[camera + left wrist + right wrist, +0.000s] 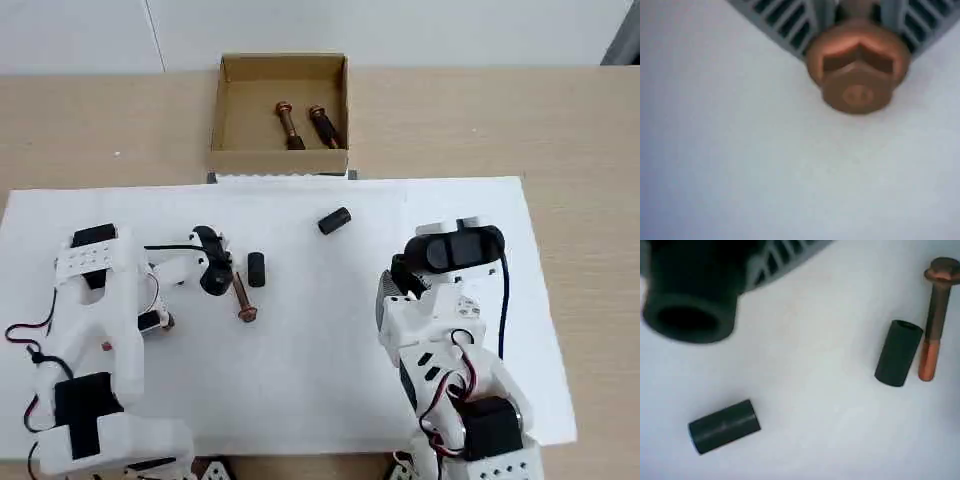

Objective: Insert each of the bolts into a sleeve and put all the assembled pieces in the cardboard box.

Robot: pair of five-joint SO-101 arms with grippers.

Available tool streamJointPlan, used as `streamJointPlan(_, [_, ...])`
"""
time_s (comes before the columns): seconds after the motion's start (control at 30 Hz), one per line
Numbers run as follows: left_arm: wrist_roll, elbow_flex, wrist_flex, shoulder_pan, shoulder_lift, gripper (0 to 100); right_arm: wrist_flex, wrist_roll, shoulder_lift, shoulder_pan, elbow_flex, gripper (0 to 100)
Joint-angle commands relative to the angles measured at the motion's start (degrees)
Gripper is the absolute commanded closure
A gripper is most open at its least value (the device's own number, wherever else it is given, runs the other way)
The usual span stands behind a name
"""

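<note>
Your left arm's fingers (782, 22), grey and ribbed, are clamped on a copper flange bolt (857, 75). Its hex head faces the wrist camera, over the white sheet (300, 380). A stamped mark on the head's face is too blurred to read. That arm stands at the sheet's 9 o'clock side.

Your right arm's fingers (782, 262), on the 3 o'clock side, hold a black sleeve (690, 312) with its open bore turned toward the camera.

Between the arms you have a loose bolt (243, 297) lying flat on the sheet, head toward 6 o'clock. A loose sleeve (257, 268) lies just beside its shank at 1 o'clock, not touching it. A second loose sleeve (335, 221) lies farther off, at 2 o'clock from the first.

The cardboard box (280, 162) sits on the counter (100, 120) at the sheet's 12 o'clock edge. Two sleeved bolts (288, 125) lie side by side in it, heads toward 12 o'clock.
</note>
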Motion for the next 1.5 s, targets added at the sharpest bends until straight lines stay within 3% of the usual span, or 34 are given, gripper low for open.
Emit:
streamJointPlan(0.0, [-2.73,-0.4,1.67,0.79,0.35,100,-1.45,0.62,-0.4,-0.4,-0.44,99.5])
streamJointPlan(0.17, [0.79,-5.23,5.89,2.99,0.0,100,-1.45,0.26,-0.4,-0.31,-0.44,99.5])
streamJointPlan(0.33, [2.73,-17.98,15.74,6.51,-0.09,100,-1.45,0.26,-0.4,-0.13,-0.35,99.5])
streamJointPlan(0.43, [8.62,-26.86,20.48,8.88,-0.09,100,-1.45,0.26,-0.4,-0.13,-0.18,99.5])
streamJointPlan(0.67, [25.85,-43.82,20.84,13.98,-5.19,100,-1.36,0.35,-0.4,-0.13,-0.44,99.5])
streamJointPlan(1.0, [37.54,-38.9,20.48,21.63,-27.16,100,-1.1,0.62,-0.48,-0.22,-0.53,99.5])
streamJointPlan(1.1, [44.75,-34.07,16.0,22.33,-33.93,100,-1.1,0.62,-0.48,-0.22,-0.53,99.5])
streamJointPlan(1.3, [55.82,-17.01,-3.52,21.89,-45.89,100,-1.54,0.62,-0.4,-0.4,-0.53,99.5])
streamJointPlan(1.47, [68.92,-3.74,-14.42,22.07,-54.15,100,-1.98,4.13,-0.4,-1.89,-0.53,99.5])
